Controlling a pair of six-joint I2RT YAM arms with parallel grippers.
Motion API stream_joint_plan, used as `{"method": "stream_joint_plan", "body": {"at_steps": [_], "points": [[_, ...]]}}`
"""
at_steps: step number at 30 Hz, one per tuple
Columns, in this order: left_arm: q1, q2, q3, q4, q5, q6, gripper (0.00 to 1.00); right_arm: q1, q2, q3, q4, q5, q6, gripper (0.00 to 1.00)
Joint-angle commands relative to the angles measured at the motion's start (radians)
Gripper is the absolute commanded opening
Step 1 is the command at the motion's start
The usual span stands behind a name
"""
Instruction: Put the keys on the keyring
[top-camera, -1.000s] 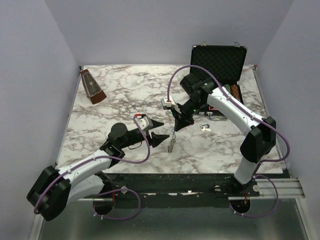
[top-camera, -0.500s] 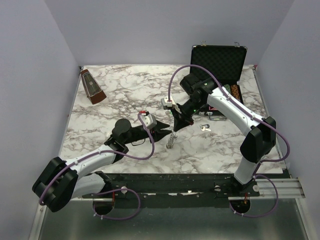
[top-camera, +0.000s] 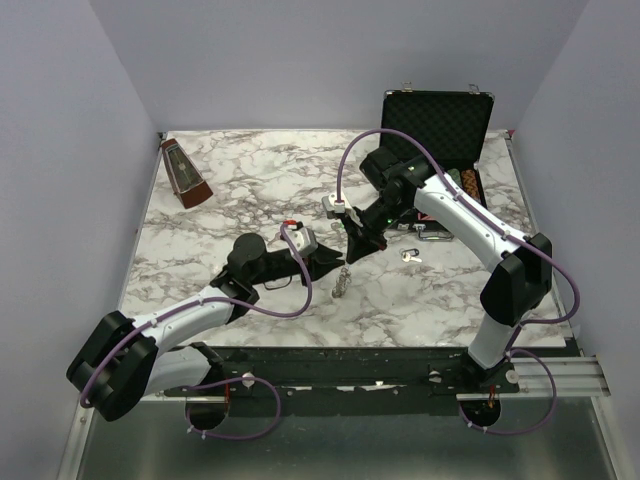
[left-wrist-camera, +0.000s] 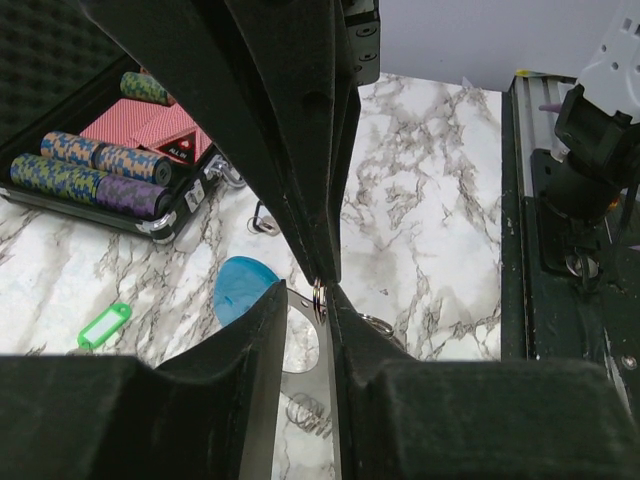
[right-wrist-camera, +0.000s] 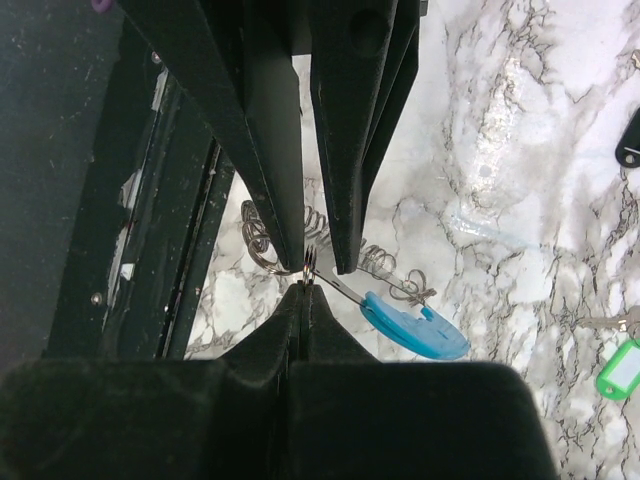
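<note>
The keyring is a loop of silvery coiled links (top-camera: 343, 283) with a light blue curved piece (right-wrist-camera: 415, 325) and a flat metal plate (left-wrist-camera: 300, 340). My right gripper (right-wrist-camera: 303, 290) is shut on the small split ring (right-wrist-camera: 309, 262) at the plate's end and holds it above the table. My left gripper (left-wrist-camera: 305, 295) meets it tip to tip, and the ring sits at the narrow gap between its fingers. A green-tagged key (left-wrist-camera: 105, 327) lies on the marble behind both grippers (top-camera: 409, 256). A black key head (right-wrist-camera: 630, 150) shows at the right wrist view's edge.
An open black case (top-camera: 437, 125) stands at the back right, with striped poker chips (left-wrist-camera: 80, 170) and red cards inside. A brown pyramid-shaped metronome (top-camera: 185, 175) stands at the back left. The right arm's base and the table's black front rail (left-wrist-camera: 570, 230) are close by.
My left arm has swung right to the hanging keyring and its jaws have narrowed at the small ring. The right gripper has kept still, shut on the ring.
</note>
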Motion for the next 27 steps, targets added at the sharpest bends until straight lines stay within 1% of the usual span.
{"method": "stream_joint_plan", "body": {"at_steps": [1, 5, 7, 11, 12, 13, 15, 17, 19, 21, 22, 24, 27], "points": [[0.002, 0.012, 0.036, -0.039, 0.033, 0.030, 0.29, 0.007, 0.005, -0.006, -0.024, -0.044, -0.018, 0.01], [0.002, 0.009, 0.042, -0.067, 0.030, 0.045, 0.28, 0.007, 0.003, -0.005, -0.023, -0.042, -0.018, 0.01], [0.002, 0.009, 0.047, -0.079, 0.032, 0.050, 0.24, 0.005, 0.003, -0.005, -0.023, -0.041, -0.018, 0.01], [0.002, 0.017, 0.059, -0.105, 0.042, 0.058, 0.12, 0.007, 0.003, -0.008, -0.024, -0.041, -0.018, 0.01], [0.002, 0.019, 0.061, -0.107, 0.047, 0.058, 0.05, 0.007, 0.005, -0.008, -0.023, -0.044, -0.018, 0.01], [0.002, 0.019, 0.062, -0.107, 0.053, 0.055, 0.00, 0.007, 0.005, -0.008, -0.023, -0.044, -0.018, 0.01], [0.002, 0.019, 0.062, -0.102, 0.056, 0.038, 0.00, 0.007, 0.006, -0.011, -0.023, -0.049, -0.018, 0.01], [0.004, 0.016, 0.062, -0.102, 0.049, 0.018, 0.00, 0.007, 0.006, -0.009, -0.020, -0.056, -0.012, 0.03], [0.010, 0.002, 0.047, -0.078, 0.033, -0.014, 0.00, 0.007, 0.007, -0.009, 0.005, -0.056, 0.029, 0.11], [0.025, -0.024, 0.000, 0.003, 0.015, -0.071, 0.00, 0.005, 0.005, -0.009, 0.019, -0.056, 0.054, 0.27], [0.030, -0.041, -0.037, 0.064, 0.003, -0.108, 0.00, 0.004, -0.001, -0.011, 0.020, -0.062, 0.062, 0.32], [0.042, -0.082, -0.110, 0.169, -0.024, -0.149, 0.00, -0.008, -0.012, -0.012, 0.022, -0.096, 0.063, 0.38], [0.054, -0.126, -0.195, 0.316, -0.037, -0.195, 0.00, -0.024, -0.024, -0.023, 0.019, -0.151, 0.045, 0.41]]}}
